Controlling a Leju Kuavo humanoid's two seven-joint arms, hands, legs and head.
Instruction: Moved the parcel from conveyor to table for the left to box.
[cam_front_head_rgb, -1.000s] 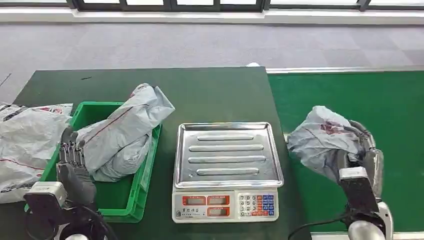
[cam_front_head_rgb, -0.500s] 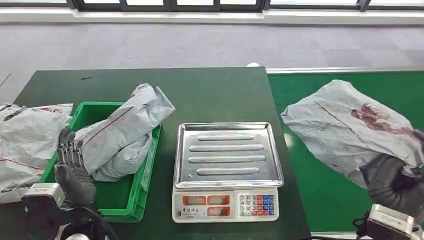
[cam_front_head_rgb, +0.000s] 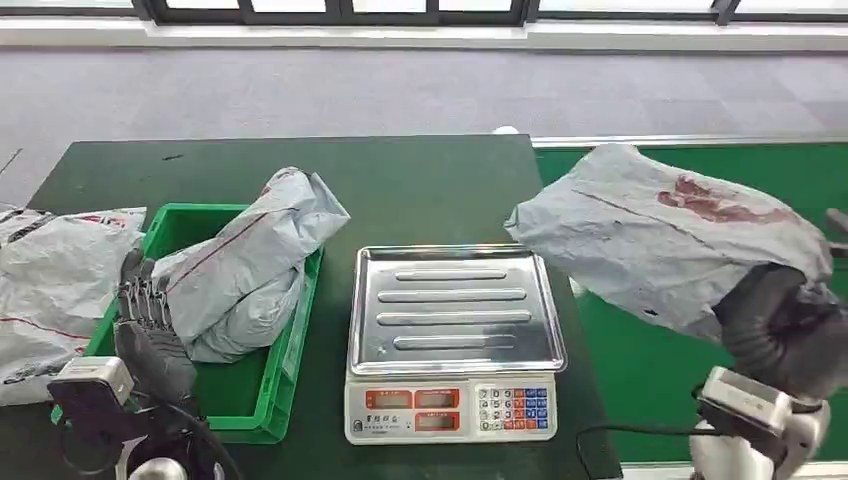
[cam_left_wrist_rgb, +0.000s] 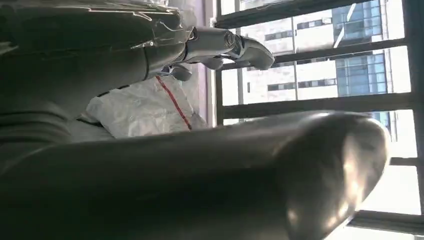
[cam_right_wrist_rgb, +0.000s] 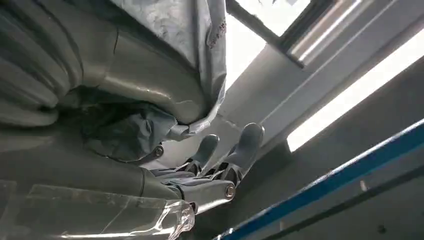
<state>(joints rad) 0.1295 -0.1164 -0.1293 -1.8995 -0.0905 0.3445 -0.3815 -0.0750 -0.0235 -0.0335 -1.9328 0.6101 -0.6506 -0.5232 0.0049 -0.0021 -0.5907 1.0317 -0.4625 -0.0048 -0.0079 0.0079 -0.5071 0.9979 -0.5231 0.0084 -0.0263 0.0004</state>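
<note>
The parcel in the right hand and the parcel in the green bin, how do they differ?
The held parcel hangs in the air in the right hand; the binned parcel rests in the green bin. The held parcel bears a red smudge, the binned parcel a thin red line. Both are crumpled grey poly bags.

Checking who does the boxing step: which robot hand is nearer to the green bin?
Left. The left robot hand rests at the green bin, against the parcel inside. The right robot hand holds another parcel beyond the scale.
</note>
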